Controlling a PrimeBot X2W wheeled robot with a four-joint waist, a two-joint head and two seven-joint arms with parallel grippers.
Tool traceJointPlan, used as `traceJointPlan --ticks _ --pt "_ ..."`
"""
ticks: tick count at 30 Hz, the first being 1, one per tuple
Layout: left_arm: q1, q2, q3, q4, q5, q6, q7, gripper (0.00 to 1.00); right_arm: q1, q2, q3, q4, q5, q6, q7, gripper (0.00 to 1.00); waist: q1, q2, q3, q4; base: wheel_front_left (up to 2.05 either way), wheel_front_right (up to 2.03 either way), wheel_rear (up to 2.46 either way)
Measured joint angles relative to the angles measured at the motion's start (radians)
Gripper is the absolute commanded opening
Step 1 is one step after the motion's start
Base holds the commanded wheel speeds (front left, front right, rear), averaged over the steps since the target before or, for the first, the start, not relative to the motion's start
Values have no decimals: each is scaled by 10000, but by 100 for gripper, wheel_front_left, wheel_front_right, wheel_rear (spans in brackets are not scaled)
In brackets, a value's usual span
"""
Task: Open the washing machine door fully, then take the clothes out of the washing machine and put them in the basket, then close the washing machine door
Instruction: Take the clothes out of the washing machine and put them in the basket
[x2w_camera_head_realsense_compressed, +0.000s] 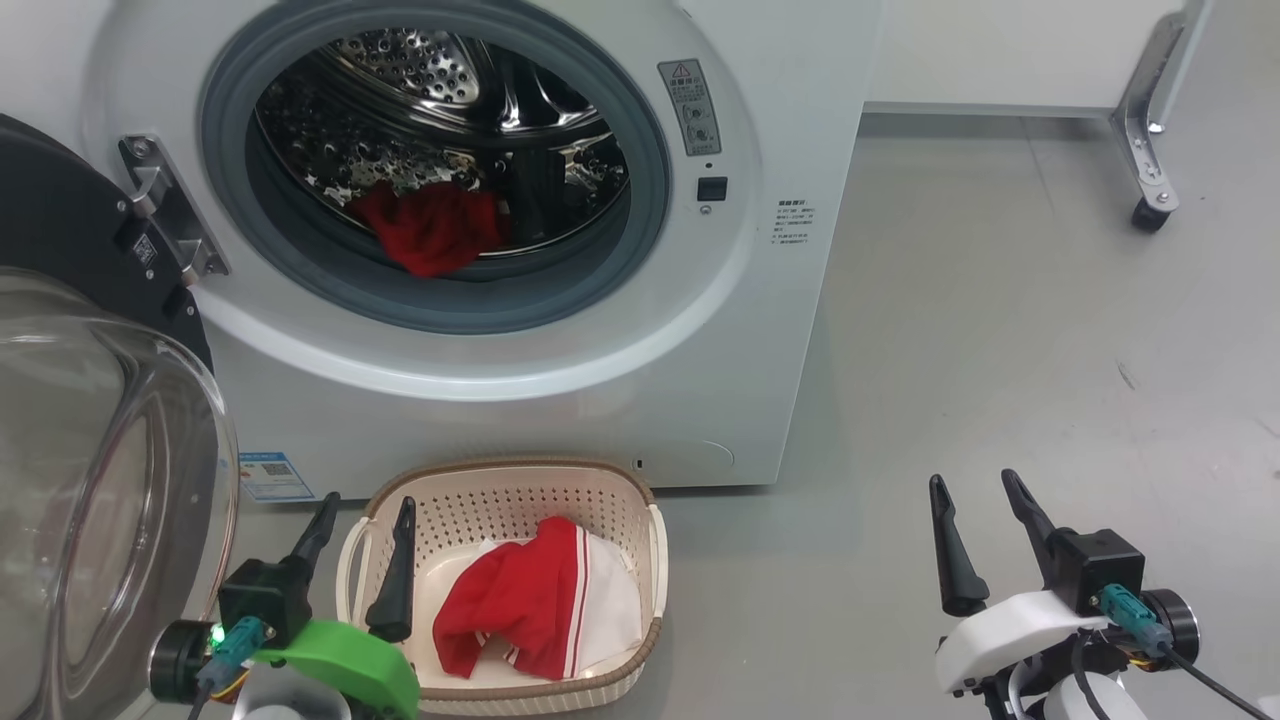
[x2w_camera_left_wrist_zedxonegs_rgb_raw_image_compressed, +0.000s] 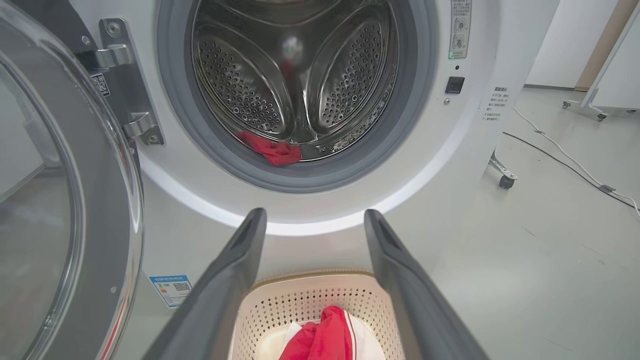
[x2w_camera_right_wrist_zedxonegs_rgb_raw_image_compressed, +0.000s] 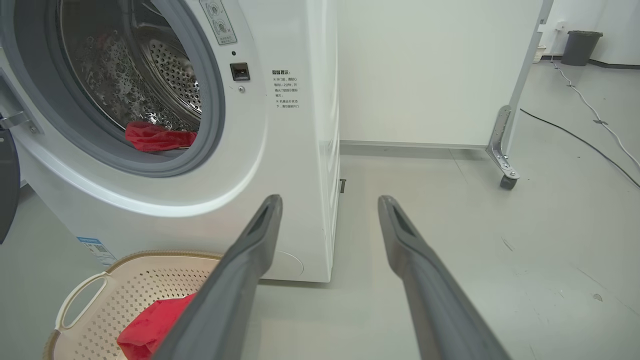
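The white washing machine (x2w_camera_head_realsense_compressed: 760, 330) stands with its door (x2w_camera_head_realsense_compressed: 90, 480) swung wide open at the left, the clear bowl window facing me. One red garment (x2w_camera_head_realsense_compressed: 432, 228) lies at the front of the drum, also seen in the left wrist view (x2w_camera_left_wrist_zedxonegs_rgb_raw_image_compressed: 272, 149) and right wrist view (x2w_camera_right_wrist_zedxonegs_rgb_raw_image_compressed: 155, 137). The cream basket (x2w_camera_head_realsense_compressed: 600, 500) sits on the floor before the machine and holds a red and white garment (x2w_camera_head_realsense_compressed: 525, 600). My left gripper (x2w_camera_head_realsense_compressed: 365, 505) is open over the basket's left edge, empty. My right gripper (x2w_camera_head_realsense_compressed: 975, 485) is open and empty over bare floor to the right.
A white panel on a metal caster leg (x2w_camera_head_realsense_compressed: 1150, 190) stands at the back right. Cables (x2w_camera_left_wrist_zedxonegs_rgb_raw_image_compressed: 565, 160) run across the grey floor to the right of the machine. A dark bin (x2w_camera_right_wrist_zedxonegs_rgb_raw_image_compressed: 580, 47) stands far back.
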Motion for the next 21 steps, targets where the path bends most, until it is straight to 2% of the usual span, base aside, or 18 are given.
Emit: traceJointPlan --ticks 21 --pt "918 21 -134 -1415 29 261 343 100 349 10 -44 -213 -13 -2 0 100 0 0 -187 -86 0 0 0"
